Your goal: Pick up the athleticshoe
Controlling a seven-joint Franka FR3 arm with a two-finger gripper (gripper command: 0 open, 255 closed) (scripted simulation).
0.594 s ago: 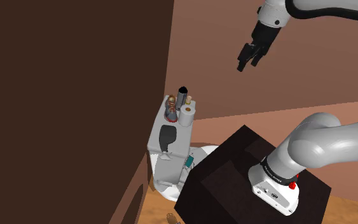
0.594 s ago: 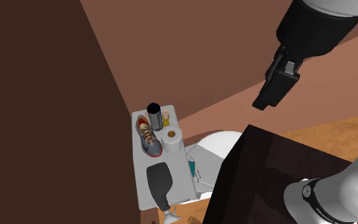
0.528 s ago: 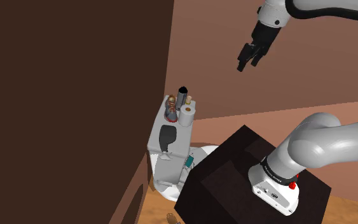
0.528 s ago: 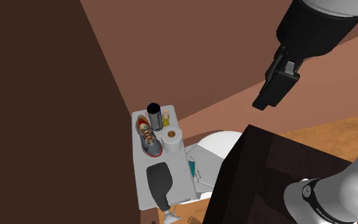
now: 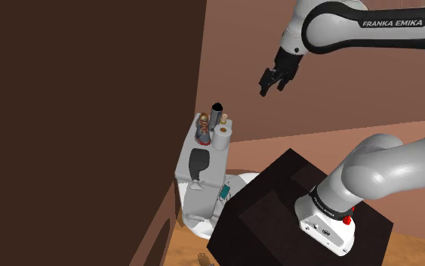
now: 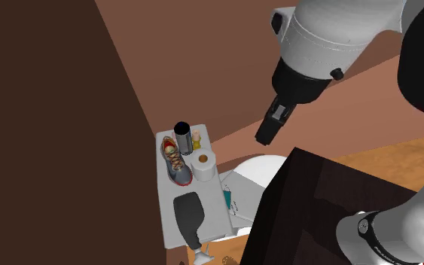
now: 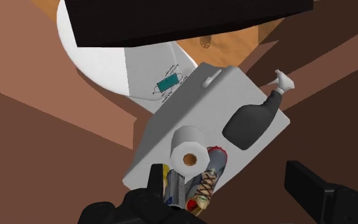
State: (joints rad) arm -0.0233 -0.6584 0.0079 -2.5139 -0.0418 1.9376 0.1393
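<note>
The main risk is crowding. The grey athletic shoe with red trim and tan laces [image 6: 175,162] lies flat at the back of the pale grey toilet cistern lid [image 6: 215,205], with the white toilet-paper roll [image 6: 202,166] standing just beside it on 1 side and the tall dark brown wall panel [image 6: 52,150] close on the other. A black upright cylinder [image 6: 182,135] and a small yellow bottle [image 6: 196,139] stand right beside its far end, on the roll's side. I judge that a descent with the fingers set across the shoe could knock the roll over or push it off the lid, or catch a finger on the panel. A descent that drifts toward the far end could tip the cylinder. The shoe's soft upper may also give under the fingers, so a grasp too near the toe or heel could let it swing or slip out. The black pump bottle [image 6: 189,214] lying nearer the front of the lid is well apart from the shoe and looks like less of a hazard. The black 2-finger claw [image 5: 267,85] hangs high above the lid, well clear of everything; in the wrist view its fingers [image 7: 311,188] stand wide apart, holding and touching nothing, with the shoe [image 7: 204,184] between them far below.
</note>
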